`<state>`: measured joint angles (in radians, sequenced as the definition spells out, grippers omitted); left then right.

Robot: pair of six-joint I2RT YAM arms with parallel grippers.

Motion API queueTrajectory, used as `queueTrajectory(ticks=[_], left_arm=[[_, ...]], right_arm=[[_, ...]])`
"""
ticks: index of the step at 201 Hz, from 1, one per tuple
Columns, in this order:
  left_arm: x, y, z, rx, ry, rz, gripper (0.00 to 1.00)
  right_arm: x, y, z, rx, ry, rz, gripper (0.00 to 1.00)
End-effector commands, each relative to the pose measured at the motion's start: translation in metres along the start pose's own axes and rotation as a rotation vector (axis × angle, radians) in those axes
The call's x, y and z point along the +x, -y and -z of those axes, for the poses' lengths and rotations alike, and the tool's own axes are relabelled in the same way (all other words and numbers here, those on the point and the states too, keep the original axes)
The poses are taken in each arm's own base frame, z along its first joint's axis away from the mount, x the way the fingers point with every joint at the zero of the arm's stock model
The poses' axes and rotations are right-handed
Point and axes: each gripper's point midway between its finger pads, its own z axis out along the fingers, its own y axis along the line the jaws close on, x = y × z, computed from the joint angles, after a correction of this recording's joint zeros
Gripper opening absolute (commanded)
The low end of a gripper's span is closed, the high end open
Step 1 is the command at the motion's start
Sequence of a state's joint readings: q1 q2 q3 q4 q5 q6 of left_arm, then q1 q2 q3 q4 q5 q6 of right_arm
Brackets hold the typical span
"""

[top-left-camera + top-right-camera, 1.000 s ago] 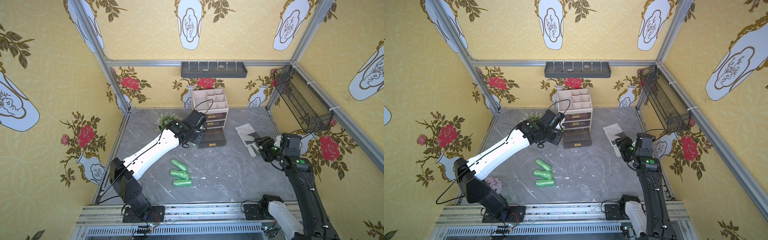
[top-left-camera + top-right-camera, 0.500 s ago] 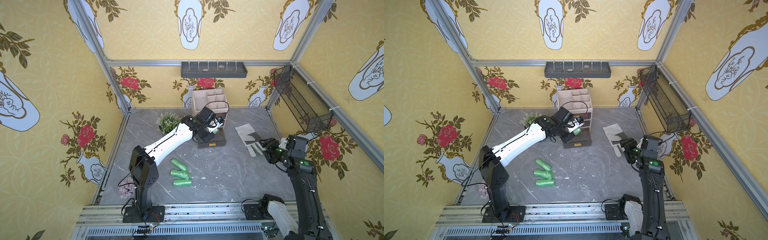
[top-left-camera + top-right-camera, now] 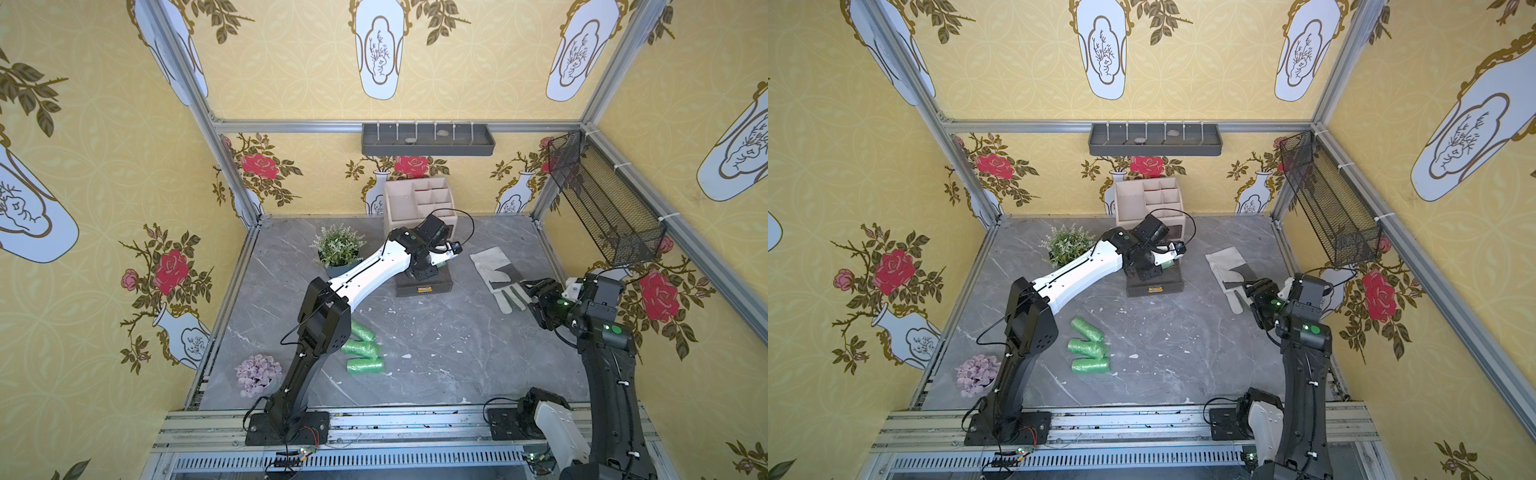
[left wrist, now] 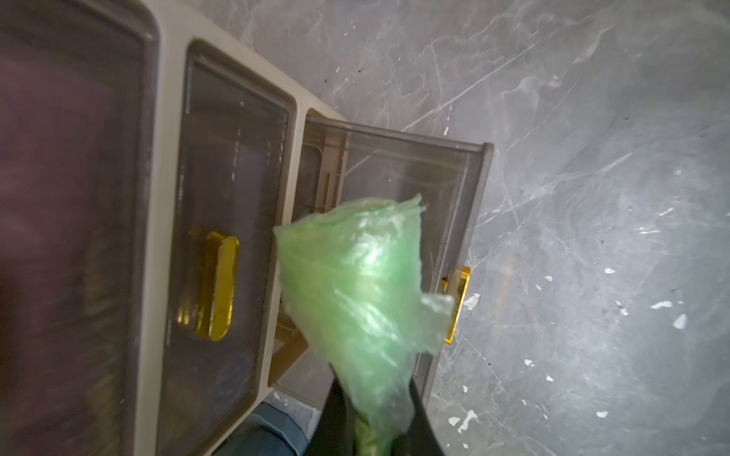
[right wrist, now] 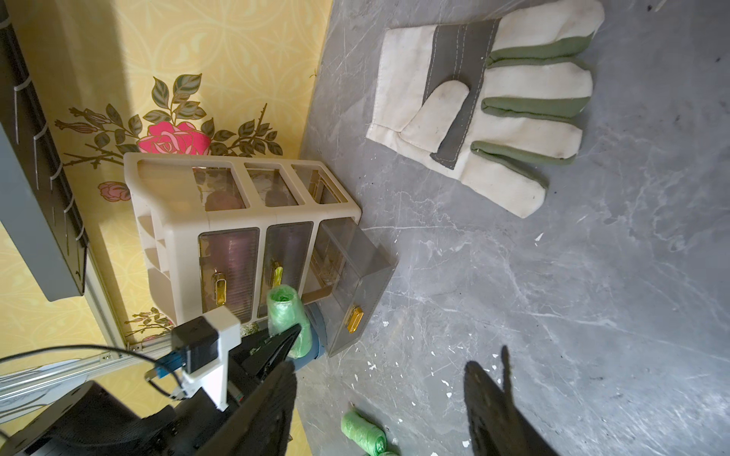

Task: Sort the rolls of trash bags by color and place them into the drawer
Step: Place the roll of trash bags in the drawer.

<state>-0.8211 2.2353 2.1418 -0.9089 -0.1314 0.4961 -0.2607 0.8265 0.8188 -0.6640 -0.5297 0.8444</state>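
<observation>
My left gripper (image 3: pixel 1165 262) is shut on a green roll (image 3: pixel 1168 264) of crinkled film, which it holds just above the pulled-out bottom drawer (image 3: pixel 424 286) of the beige cabinet. In the left wrist view the roll (image 4: pixel 355 284) sticks out past the black fingers (image 4: pixel 335 414) over the drawer's clear wall (image 4: pixel 466 189). The right wrist view shows that roll (image 5: pixel 282 312) beside the drawer (image 5: pixel 363 272). Three more green rolls (image 3: pixel 363 347) (image 3: pixel 1087 348) lie together on the table in front. My right gripper (image 3: pixel 528 291) (image 5: pixel 379 371) is open and holds nothing, at the right by the glove.
A white and grey work glove (image 3: pixel 494 270) lies right of the cabinet (image 3: pixel 415 203). A potted plant (image 3: pixel 338 247) stands at the back left, and a lilac flower cluster (image 3: pixel 257 374) at the front left. A wire basket (image 3: pixel 602 203) hangs on the right wall.
My left arm has swung right with the green roll, from the cabinet's left side to over the open drawer. The right arm has drawn back slightly to the right.
</observation>
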Motion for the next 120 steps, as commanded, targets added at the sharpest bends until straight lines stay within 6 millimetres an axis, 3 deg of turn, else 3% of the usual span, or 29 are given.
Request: queueTrajectory(ticks=[1, 82, 120], left_arm=[[0.006, -0.002, -0.015, -0.025, -0.046, -0.058, 0.0], [0.001, -0.026, -0.064, -0.139, -0.11, -0.147, 0.02], [0.008, -0.033, -0.082, -0.163, -0.159, -0.205, 0.04]], right_arm=[[0.003, 0.001, 0.001, -0.003, -0.018, 0.008, 0.68], [0.005, 0.006, 0.001, -0.004, -0.029, 0.005, 0.68], [0.005, 0.011, 0.0, 0.0, -0.036, -0.001, 0.68]])
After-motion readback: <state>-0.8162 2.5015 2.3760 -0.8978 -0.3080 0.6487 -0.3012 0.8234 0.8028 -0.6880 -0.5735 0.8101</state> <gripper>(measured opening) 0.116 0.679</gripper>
